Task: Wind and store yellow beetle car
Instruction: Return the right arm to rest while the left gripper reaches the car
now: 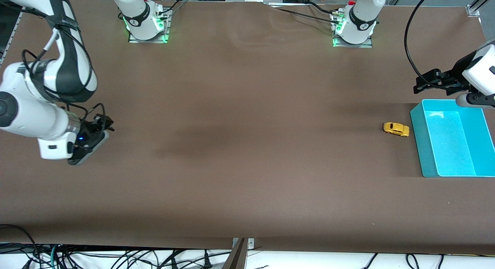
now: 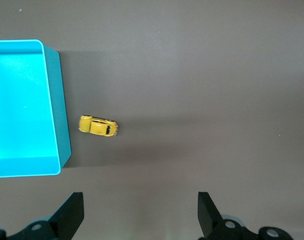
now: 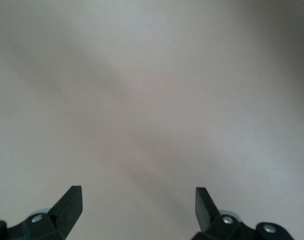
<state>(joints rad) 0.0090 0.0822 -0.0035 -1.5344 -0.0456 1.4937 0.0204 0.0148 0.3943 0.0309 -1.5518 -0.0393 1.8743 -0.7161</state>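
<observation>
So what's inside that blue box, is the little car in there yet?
Nothing shows inside the blue box; its floor looks bare, though one corner runs out of view. The yellow car sits on the table beside it.

**Open bench, one wall beside the car**

The brown bench (image 1: 239, 153) lies bare across its middle and along the edge nearest the front camera, so a gripper has open passage there. The only tall obstacle is the turquoise bin (image 1: 421, 145), at the left arm's end of the bench. The yellow beetle car (image 1: 396, 128) sits just beside the bin's side wall with a narrow strip of bench between them; the approach is tight on that side. The car's other sides and its top are unobstructed.

The left gripper (image 1: 427, 83), jaws spread wide, hangs above the bench beside the bin's corner farther from the front camera. The right gripper (image 1: 101, 124), also spread wide, moves over bare bench at the right arm's end, well apart from both.
</observation>
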